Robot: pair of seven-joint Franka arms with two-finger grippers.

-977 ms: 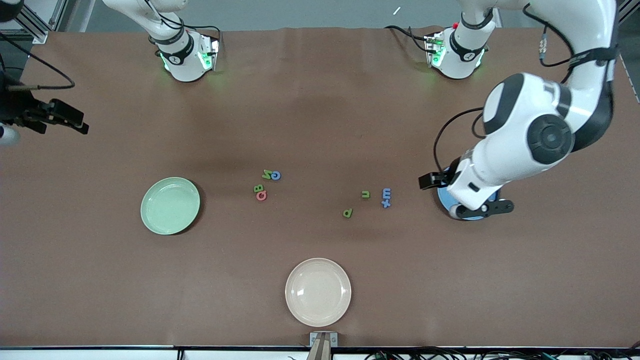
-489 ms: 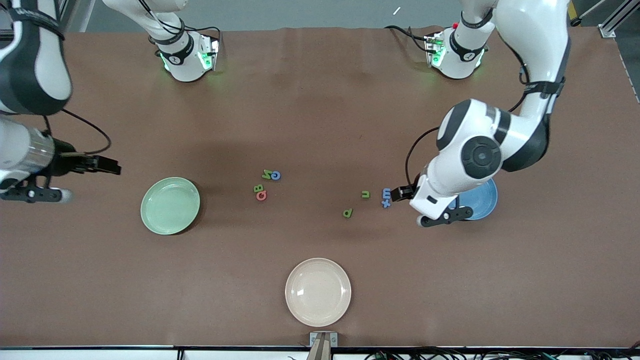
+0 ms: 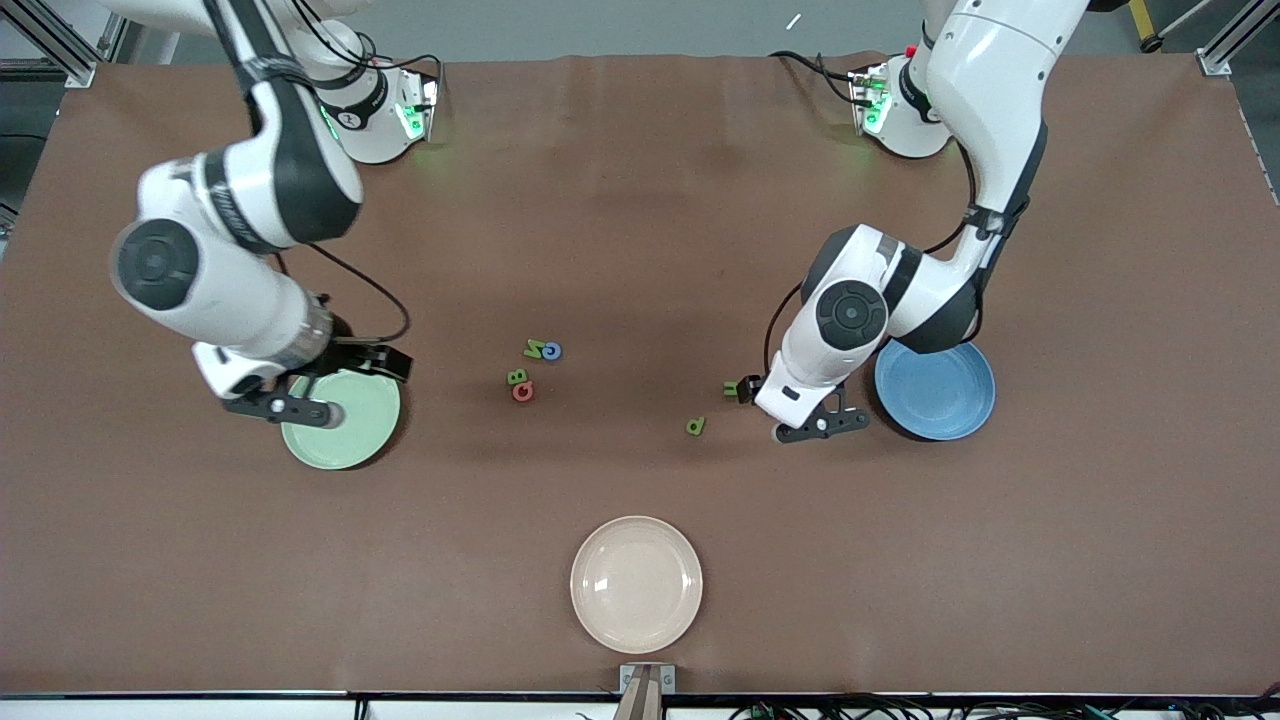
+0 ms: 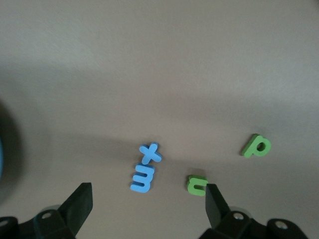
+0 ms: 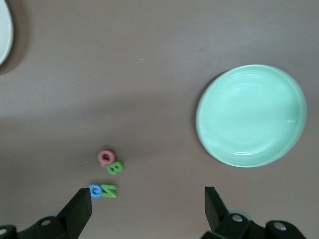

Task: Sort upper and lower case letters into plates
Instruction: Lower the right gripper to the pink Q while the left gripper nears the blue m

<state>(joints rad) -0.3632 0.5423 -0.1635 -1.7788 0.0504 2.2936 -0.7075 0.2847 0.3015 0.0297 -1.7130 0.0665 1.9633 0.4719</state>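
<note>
Upper-case letters lie mid-table in a cluster: green N (image 3: 533, 349), blue G (image 3: 551, 351), green B (image 3: 517, 377), red Q (image 3: 522, 392). Toward the left arm's end lie the green u (image 3: 732, 388) and green p (image 3: 696, 426). The left wrist view adds a blue x (image 4: 150, 152) and blue m (image 4: 143, 179), which the left arm hides in the front view. My left gripper (image 4: 148, 199) hangs open over the m, beside the blue plate (image 3: 935, 390). My right gripper (image 5: 147, 199) is open and empty over the edge of the mint green plate (image 3: 345, 435).
A cream-white plate (image 3: 636, 584) sits near the table's front edge, nearer the front camera than all the letters. Both arm bases stand along the table's edge farthest from that camera.
The left arm swung off the blue plate to above the blue m and x. The right arm came in from the table's end to the mint green plate. Both grippers stayed open.
</note>
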